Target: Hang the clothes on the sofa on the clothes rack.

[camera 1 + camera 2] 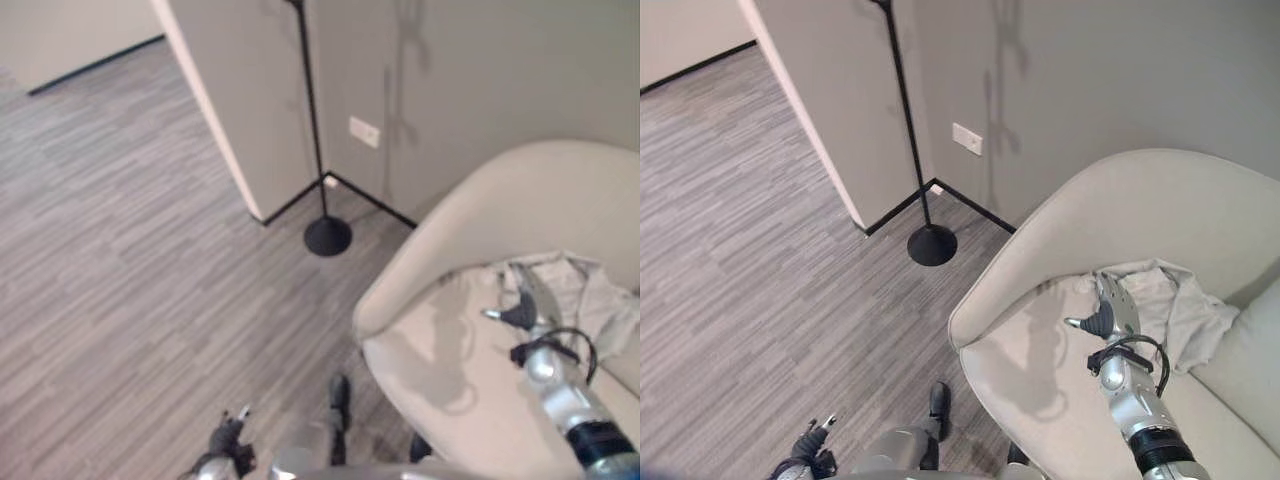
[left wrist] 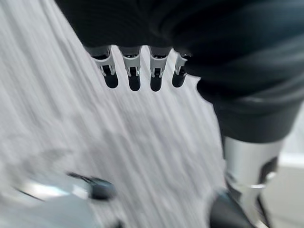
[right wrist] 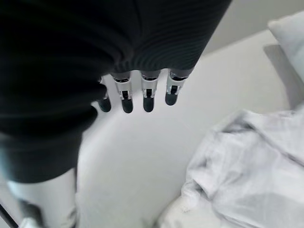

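Note:
A crumpled pale grey garment [image 1: 1175, 300] lies on the seat of a beige sofa chair [image 1: 1140, 200], against its backrest. My right hand [image 1: 1110, 312] reaches out over the seat with fingers straight and open, the tips at the garment's near edge. In the right wrist view the fingers [image 3: 148, 97] hover above the bare cushion and hold nothing, with the garment [image 3: 256, 161] beside them. The clothes rack [image 1: 312, 110] is a thin black pole on a round base [image 1: 327, 236] by the wall corner. My left hand [image 1: 228, 440] hangs low over the carpet, its fingers [image 2: 134, 71] straight and empty.
Grey striped carpet [image 1: 130, 260] spreads to the left of the sofa. A wall corner [image 1: 240, 150] juts out just behind the rack, with a white socket plate [image 1: 364, 131] on the wall. A cushion [image 3: 289, 28] lies at the sofa's far side.

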